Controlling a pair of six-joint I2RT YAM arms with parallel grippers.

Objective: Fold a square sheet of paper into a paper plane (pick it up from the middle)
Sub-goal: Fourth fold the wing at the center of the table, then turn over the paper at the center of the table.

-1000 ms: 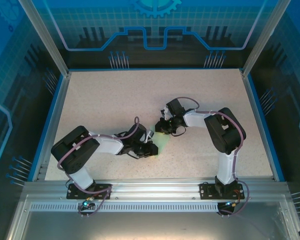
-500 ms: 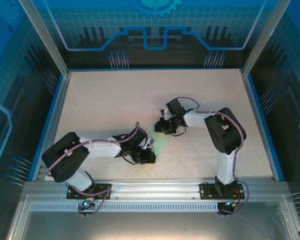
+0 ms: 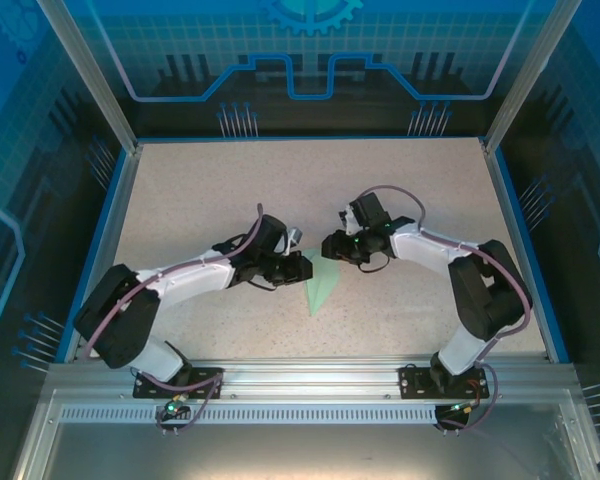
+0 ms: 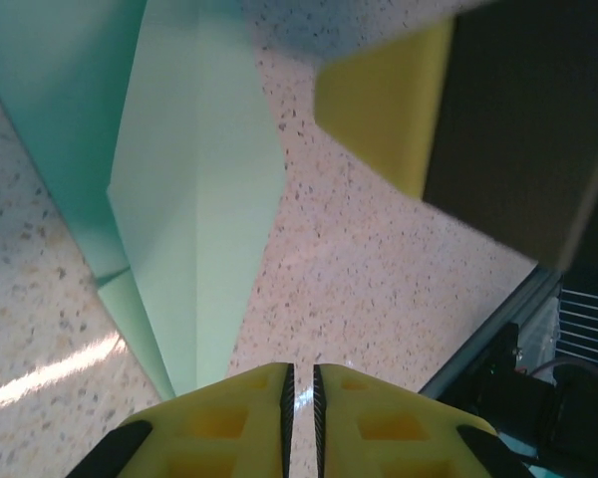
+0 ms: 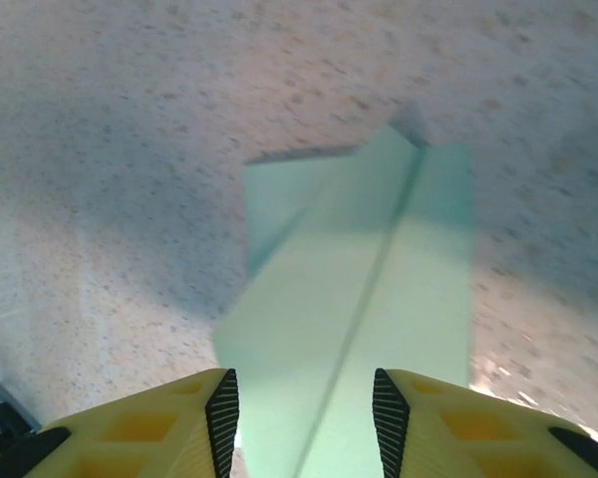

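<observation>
The paper plane (image 3: 320, 288) lies flat on the speckled table as a slim pale mint-green dart, its point toward the near edge. My left gripper (image 3: 300, 267) sits just left of its wide far end. Its yellow fingers (image 4: 229, 423) are shut with only a thin slit and nothing between them (image 4: 302, 383). The plane (image 4: 194, 229) lies to their left. My right gripper (image 3: 330, 246) hovers over the plane's far end, open. In the right wrist view the plane (image 5: 379, 289) and its central crease pass under the gap (image 5: 304, 408), and neither pad touches it.
The table (image 3: 210, 200) is bounded by a blue rail on the left, right and far sides, with a metal rail (image 3: 300, 375) at the near edge. One yellow finger of the right gripper (image 4: 389, 119) stands close beyond my left gripper.
My left gripper swung from the plane's near tip up to its far end. My right gripper opened and backed slightly right, its elbow swinging outward. More of the plane is uncovered.
</observation>
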